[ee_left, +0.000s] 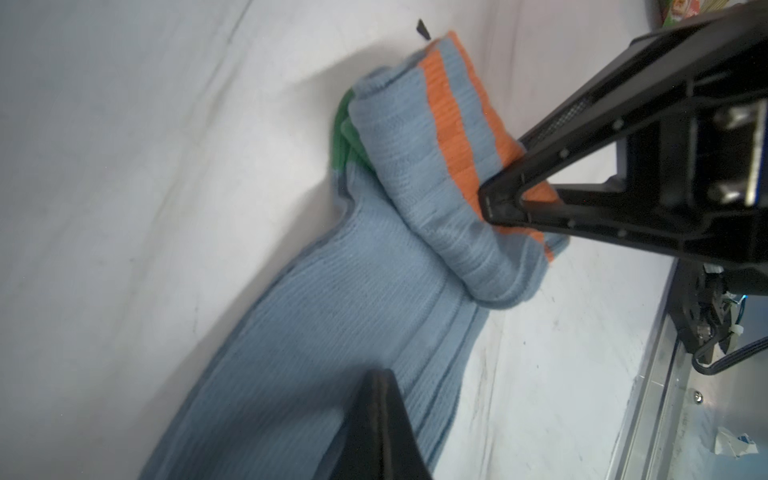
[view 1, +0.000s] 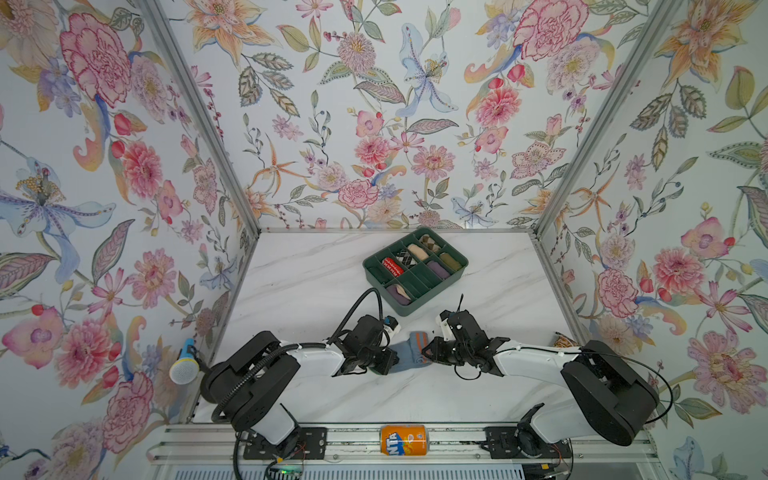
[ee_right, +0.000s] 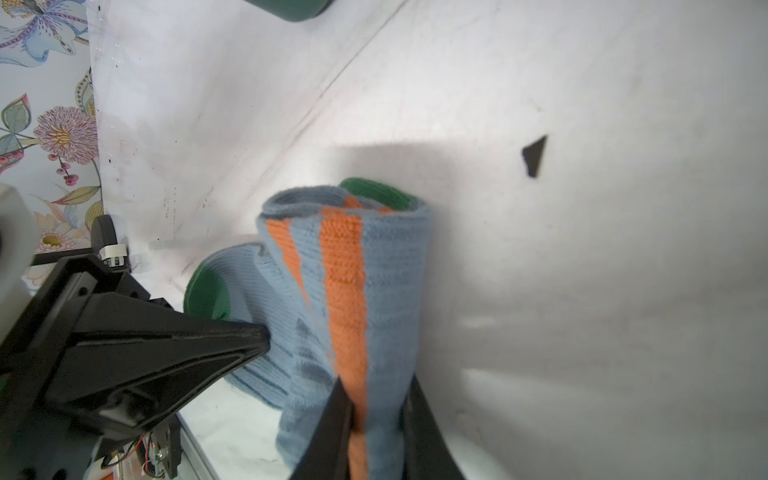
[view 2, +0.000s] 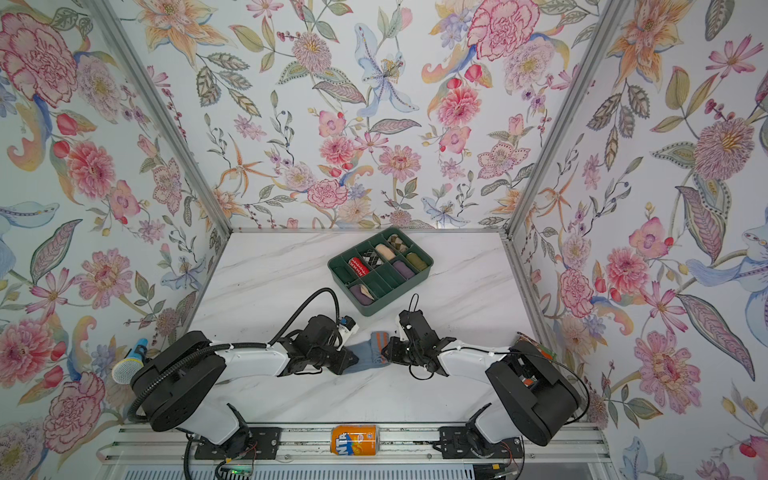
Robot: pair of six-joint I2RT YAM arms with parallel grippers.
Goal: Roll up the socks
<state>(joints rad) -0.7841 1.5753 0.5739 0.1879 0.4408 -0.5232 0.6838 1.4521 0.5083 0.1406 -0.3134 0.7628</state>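
The socks (view 1: 409,353) (view 2: 368,355) are grey-blue ribbed knit with orange stripes and green patches. They lie on the marble table between my two arms. One end is wound into a roll (ee_left: 415,158) (ee_right: 374,266); the rest lies flat (ee_left: 332,307). My right gripper (view 1: 426,353) (view 2: 384,353) (ee_right: 376,382) is shut on the roll's end, one finger on each side of the fabric. The left gripper (view 1: 392,357) (view 2: 355,358) (ee_left: 380,374) is shut, its joined tips over the flat part, nothing between them.
A green divided tray (view 1: 409,309) (view 2: 372,309) with several rolled socks stands behind the arms. A Fanta can (view 1: 404,439) lies on the front rail. A microphone (view 1: 185,365) is at the left wall, a snack packet (view 1: 565,340) at the right. A small black chip (ee_right: 535,156) lies near the roll.
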